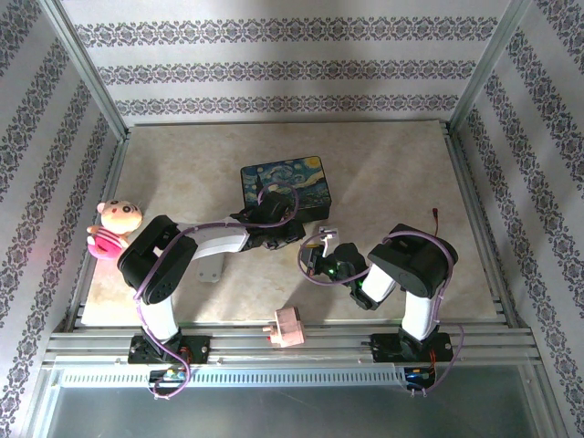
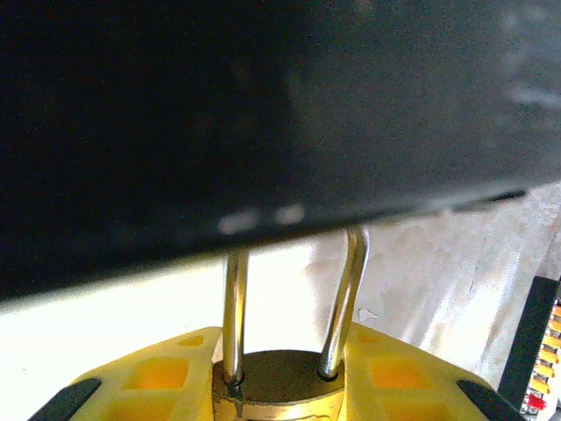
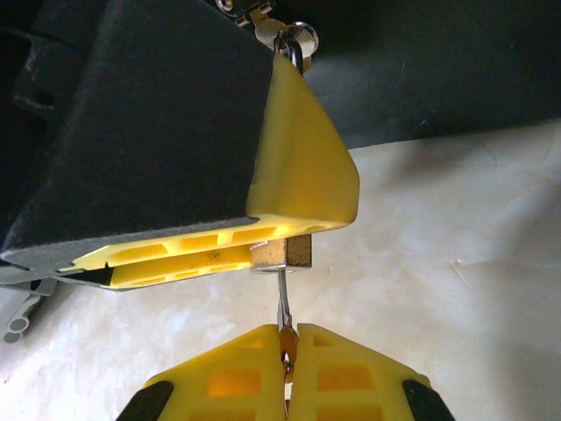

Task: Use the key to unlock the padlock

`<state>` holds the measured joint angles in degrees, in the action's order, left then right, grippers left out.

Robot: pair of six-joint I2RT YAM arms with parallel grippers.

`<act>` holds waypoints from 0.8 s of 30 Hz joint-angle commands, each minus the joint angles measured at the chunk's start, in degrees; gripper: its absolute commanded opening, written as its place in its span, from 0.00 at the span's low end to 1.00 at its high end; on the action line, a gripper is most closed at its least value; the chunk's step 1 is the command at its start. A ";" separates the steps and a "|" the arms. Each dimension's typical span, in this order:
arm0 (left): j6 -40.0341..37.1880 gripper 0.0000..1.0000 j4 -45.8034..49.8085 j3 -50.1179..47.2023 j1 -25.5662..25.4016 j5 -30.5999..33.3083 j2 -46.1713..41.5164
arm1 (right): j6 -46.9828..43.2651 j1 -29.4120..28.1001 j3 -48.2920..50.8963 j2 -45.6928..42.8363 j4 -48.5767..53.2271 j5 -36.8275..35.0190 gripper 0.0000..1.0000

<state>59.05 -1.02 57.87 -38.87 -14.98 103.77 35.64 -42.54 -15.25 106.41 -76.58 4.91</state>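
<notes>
The small brass padlock (image 2: 276, 379) sits clamped between the yellow fingers (image 2: 149, 377) of my left gripper (image 2: 279, 373). Its two silver shackle legs (image 2: 344, 303) rise behind the dark edge of the starry-night tin (image 1: 286, 185). In the right wrist view the padlock's body (image 3: 285, 253) pokes out from under the left gripper's yellow finger (image 3: 302, 167). My right gripper (image 3: 287, 342) is shut on the thin key (image 3: 283, 307), whose blade runs straight up into the underside of the padlock. From above, both grippers (image 1: 297, 239) (image 1: 319, 260) meet just in front of the tin.
A pink doll (image 1: 114, 226) lies at the left edge of the table. A pink wooden block (image 1: 289, 327) rests on the front rail. A grey plate (image 1: 212, 271) lies under the left arm. Metal frame posts border the table.
</notes>
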 commanded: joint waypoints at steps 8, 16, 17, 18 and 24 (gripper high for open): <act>3.18 0.25 -3.97 0.46 0.82 -3.93 0.04 | 1.98 -0.11 -1.81 -1.03 -2.80 -1.20 0.00; 3.09 0.21 -3.82 0.73 0.81 -4.73 0.21 | 2.33 -0.08 -3.29 -0.77 -2.79 -1.69 0.00; 3.11 0.21 -3.82 0.68 0.82 -4.71 0.21 | 2.42 -0.14 -3.47 -0.77 -2.79 -1.89 0.00; 3.09 0.20 -3.82 0.67 0.78 -4.79 0.20 | 2.51 -0.13 -3.56 -0.77 -2.79 -2.08 0.00; 2.66 0.21 -3.32 0.97 0.82 -5.07 0.09 | 2.86 -0.13 -3.83 -0.84 -2.86 -3.40 0.00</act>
<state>59.44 -1.78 57.87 -38.50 -15.88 103.77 37.65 -42.52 -17.63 106.39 -75.42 3.03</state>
